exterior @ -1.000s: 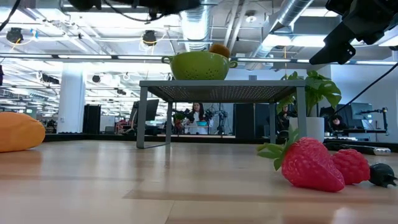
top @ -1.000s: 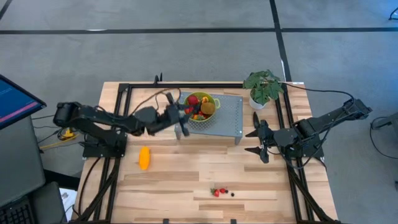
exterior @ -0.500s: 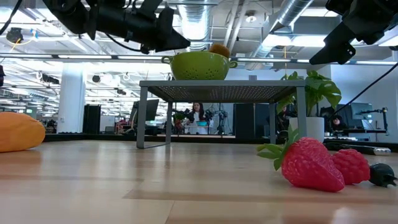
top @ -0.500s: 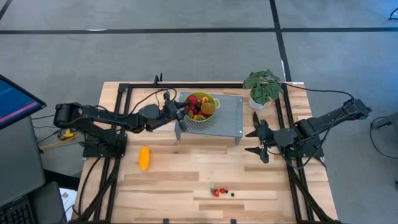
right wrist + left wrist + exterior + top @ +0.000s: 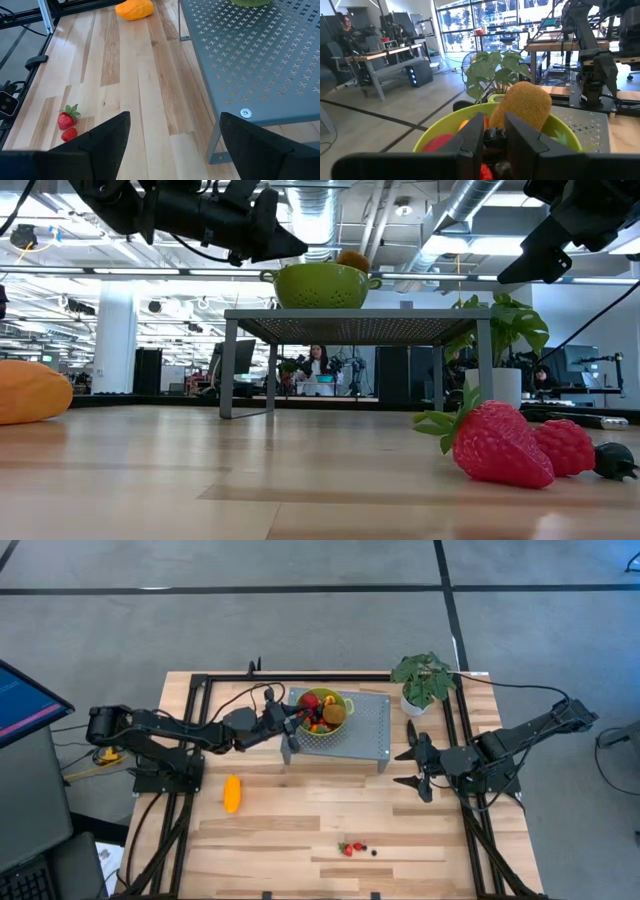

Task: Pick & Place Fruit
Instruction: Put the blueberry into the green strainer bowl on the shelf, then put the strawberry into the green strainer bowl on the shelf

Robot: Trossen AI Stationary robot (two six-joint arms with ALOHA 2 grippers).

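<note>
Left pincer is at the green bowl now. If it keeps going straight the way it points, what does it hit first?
Probably the brown-green kiwi-like fruit in the green bowl, directly ahead of the left pincer, which grips a dark berry. Depth is uncertain.

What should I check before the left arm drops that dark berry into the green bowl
1. Left gripper over the green bowl: ok, its fingers sit just above the rim.
2. Dark berry held: ok, pinched between the fingers.
3. Room in the bowl: cannot tell; the kiwi-like fruit and red fruit already fill much of it.
4. Bowl seated on the grey metal stand: ok, upright.
5. Right gripper clear: ok, open and waiting beside the stand.
6. Fruit left on the table: not ok, the orange fruit and strawberries remain.
</note>
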